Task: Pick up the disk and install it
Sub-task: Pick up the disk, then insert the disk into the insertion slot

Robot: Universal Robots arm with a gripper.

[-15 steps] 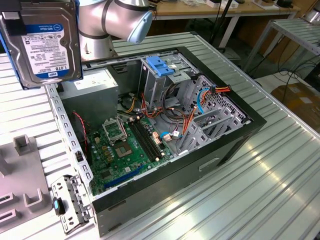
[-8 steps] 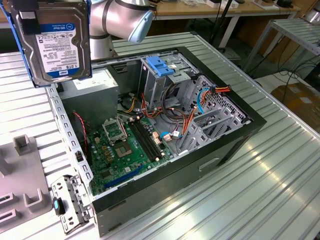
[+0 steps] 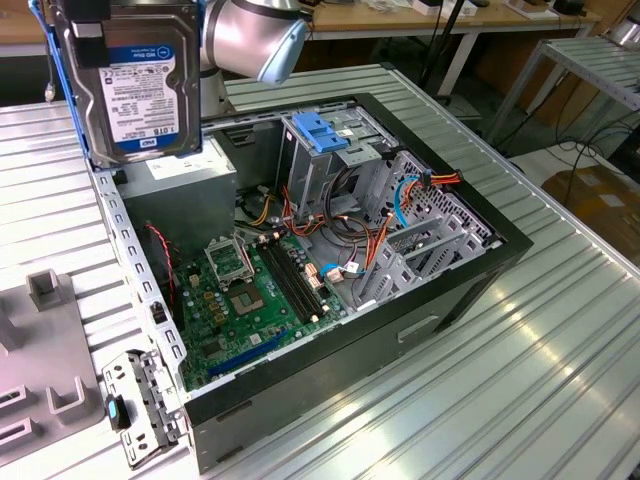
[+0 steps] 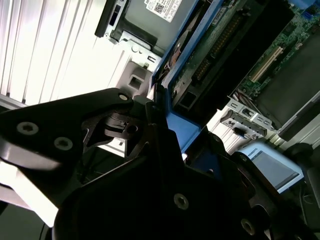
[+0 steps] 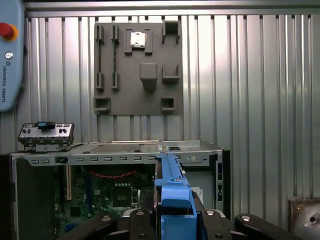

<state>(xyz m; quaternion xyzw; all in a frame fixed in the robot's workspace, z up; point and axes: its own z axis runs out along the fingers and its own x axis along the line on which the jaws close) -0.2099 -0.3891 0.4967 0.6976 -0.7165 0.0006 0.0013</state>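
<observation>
Above the open computer case [image 3: 470, 290], my pincer [image 5: 172, 222] pinches the disk [image 3: 135, 85] upright, so I judge pickup done and the install calls for lining its blue rails with the drive cage [image 3: 312, 172].

Blue-railed disk [image 4: 210, 57] in black pincer [image 4: 176, 122]

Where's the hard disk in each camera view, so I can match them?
Exterior view: the disk, label facing the camera, high at the exterior view's left.
First wrist view: edge-on, blue rail toward the camera, clamped in the gripper.
Second wrist view: edge-on, blue rail and circuit-board side showing.
Shared landmark: the green motherboard, beyond the disk in both wrist views.
</observation>
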